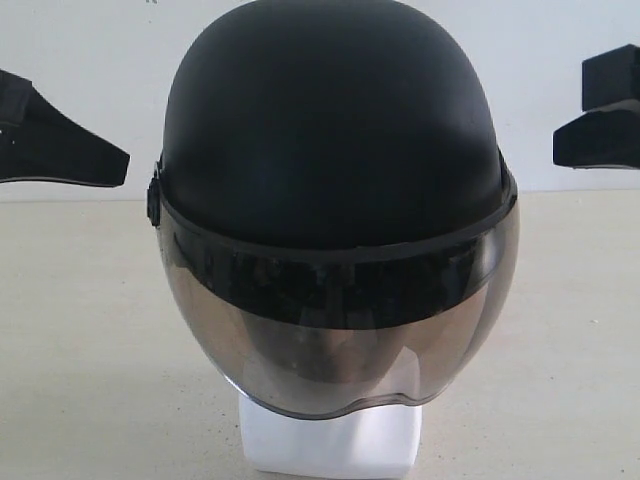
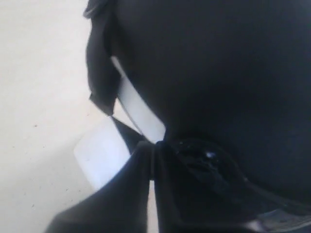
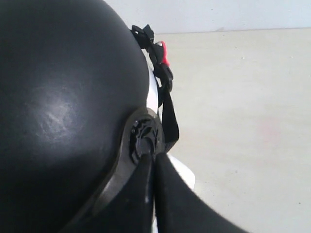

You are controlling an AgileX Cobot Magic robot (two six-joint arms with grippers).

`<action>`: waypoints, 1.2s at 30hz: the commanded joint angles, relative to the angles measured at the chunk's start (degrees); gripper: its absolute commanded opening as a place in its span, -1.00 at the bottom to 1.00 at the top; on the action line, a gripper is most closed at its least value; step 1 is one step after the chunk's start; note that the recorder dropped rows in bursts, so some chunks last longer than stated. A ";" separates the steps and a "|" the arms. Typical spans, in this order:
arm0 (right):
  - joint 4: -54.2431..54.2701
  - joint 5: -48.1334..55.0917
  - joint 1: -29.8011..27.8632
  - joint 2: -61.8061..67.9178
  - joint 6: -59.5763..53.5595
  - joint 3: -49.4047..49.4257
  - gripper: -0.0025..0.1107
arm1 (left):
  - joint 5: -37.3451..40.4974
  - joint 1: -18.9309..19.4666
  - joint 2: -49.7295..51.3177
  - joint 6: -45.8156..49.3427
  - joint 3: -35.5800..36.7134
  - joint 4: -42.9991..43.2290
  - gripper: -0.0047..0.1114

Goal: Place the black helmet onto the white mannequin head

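At the middle of the table (image 1: 80,350) you have the helmet (image 1: 330,130) sitting on the head (image 1: 330,445), crown up and roughly level. Its smoky visor (image 1: 340,340) hangs down over the face, so all you can see clearly of the head from the front is the white base under the visor's lower edge; the face shows faintly behind the tint. Your left gripper (image 1: 105,160) hangs off to the left, apart from the shell and in front of the pale wall (image 1: 100,40). Your right gripper (image 1: 575,140) hangs off to the right, also not touching. From the left wrist, the left gripper (image 2: 153,148) has its fingers pressed together with nothing between them, pointing toward the visor pivot (image 2: 199,158), with a sliver of white head (image 2: 138,109) showing below the helmet (image 2: 218,68) rim. From the right wrist, the right gripper (image 3: 151,158) is likewise pressed together and empty, pointing at the other pivot (image 3: 141,138) on the helmet (image 3: 63,107). A black strap (image 3: 168,116) dangles beside the shell there, with a red tab (image 3: 164,52) on its buckle.
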 commanded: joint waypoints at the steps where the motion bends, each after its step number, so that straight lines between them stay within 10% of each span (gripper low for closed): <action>1: 1.38 0.72 -0.15 0.12 0.08 0.06 -0.96 | 0.44 -0.16 1.16 2.24 0.26 -3.90 -0.84; 36: 4.46 2.78 -0.04 0.02 -0.25 0.06 -0.96 | -6.83 -0.16 13.60 9.82 -0.54 -13.04 -0.84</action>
